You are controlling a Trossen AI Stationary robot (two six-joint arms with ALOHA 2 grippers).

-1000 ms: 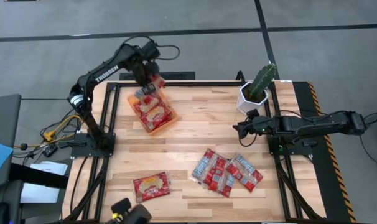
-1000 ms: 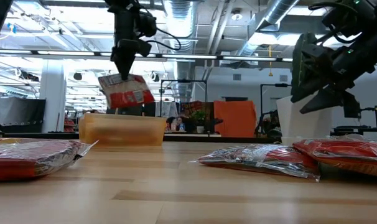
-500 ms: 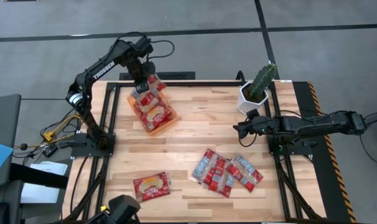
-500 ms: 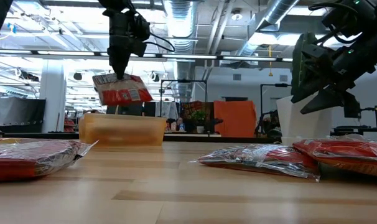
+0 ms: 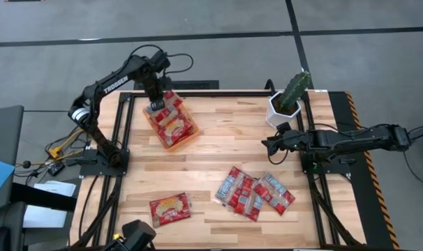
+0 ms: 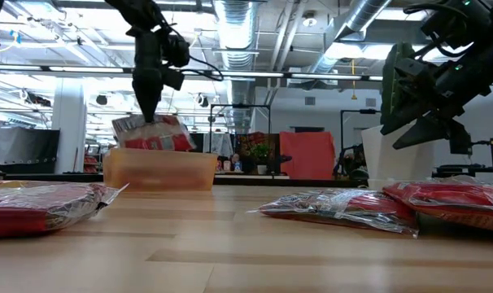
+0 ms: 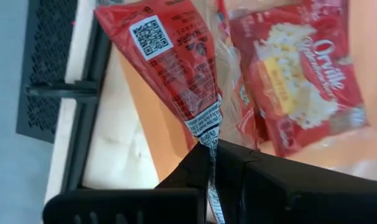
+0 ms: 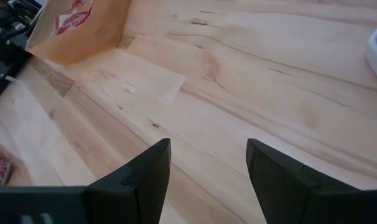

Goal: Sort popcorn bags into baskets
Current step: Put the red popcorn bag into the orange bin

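Note:
My left gripper (image 5: 156, 104) hangs over the far end of the orange basket (image 5: 187, 139), shut on a red popcorn bag (image 7: 170, 56). In the low view that bag (image 6: 149, 134) dips behind the basket's rim (image 6: 159, 169). More bags lie flat inside the basket (image 7: 300, 74). A red-and-yellow bag (image 5: 169, 208) lies flat near the table's near-left corner. Several red-and-silver bags (image 5: 253, 192) lie overlapping near the right. My right gripper (image 5: 267, 146) hovers open over bare table at the right (image 8: 208, 146). My left gripper pinches the bag's crimped end seam (image 7: 208, 127) between its two fingers, coming from above and pointing down. The bag hangs below the fingers, tilted, printed back with the QR code facing the wrist camera. Its lower end is down inside the basket, behind the rim.
A white pot with a green cactus (image 5: 288, 101) stands at the far right corner, just beyond the right arm. Black frame rails (image 5: 124, 129) run along the table's edges. Bare wood lies between the basket and the loose bags in the table's middle (image 5: 225, 146).
My left gripper has gone down and a little toward the table's left edge, still shut on the bag. The bag has sunk from hanging clear above the basket until its lower end is behind the rim.

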